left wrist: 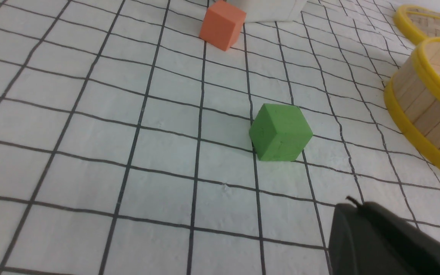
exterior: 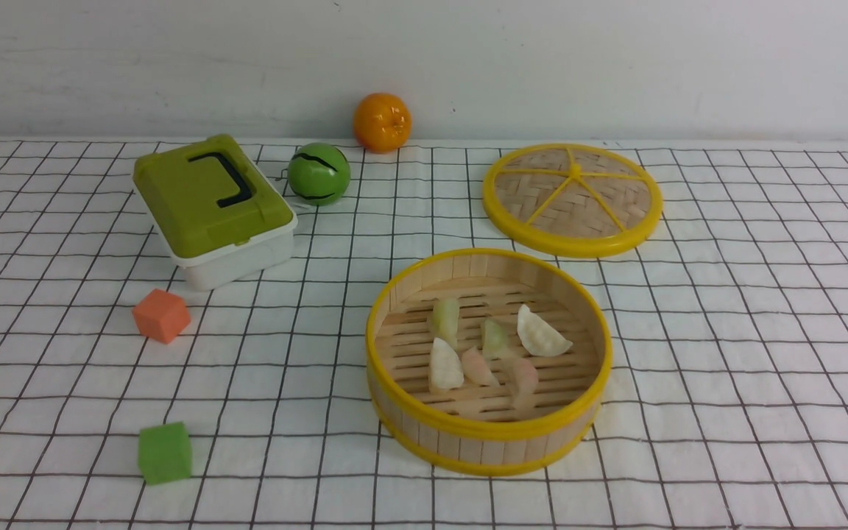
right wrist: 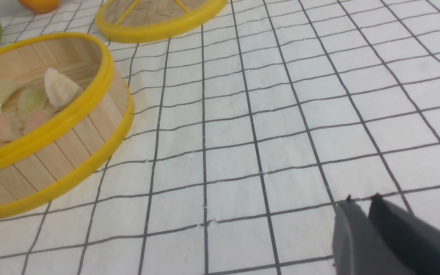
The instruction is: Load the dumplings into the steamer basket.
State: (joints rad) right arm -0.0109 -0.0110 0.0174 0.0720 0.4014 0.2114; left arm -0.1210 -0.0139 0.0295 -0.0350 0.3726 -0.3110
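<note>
The steamer basket [exterior: 488, 429] stands on the checked cloth right of centre. Several dumplings lie on its slatted floor: pale green [exterior: 445, 320], cream-white [exterior: 539, 333] and pinkish [exterior: 478, 366] ones. Neither arm shows in the front view. In the left wrist view my left gripper [left wrist: 357, 204] hangs over bare cloth with its tips pressed together and nothing in them; the basket's wall [left wrist: 426, 110] is off to one side. In the right wrist view my right gripper [right wrist: 362, 200] shows a narrow gap between its tips, with nothing in it. It is well away from the basket's rim [right wrist: 71, 110] and the dumplings [right wrist: 57, 89].
The flat woven lid [exterior: 573, 199] lies behind the basket. A green-lidded white box [exterior: 212, 199], a green ball [exterior: 319, 174] and an orange [exterior: 382, 122] sit at the back left. An orange foam cube [exterior: 162, 315] and a green foam cube [exterior: 165, 452] lie front left.
</note>
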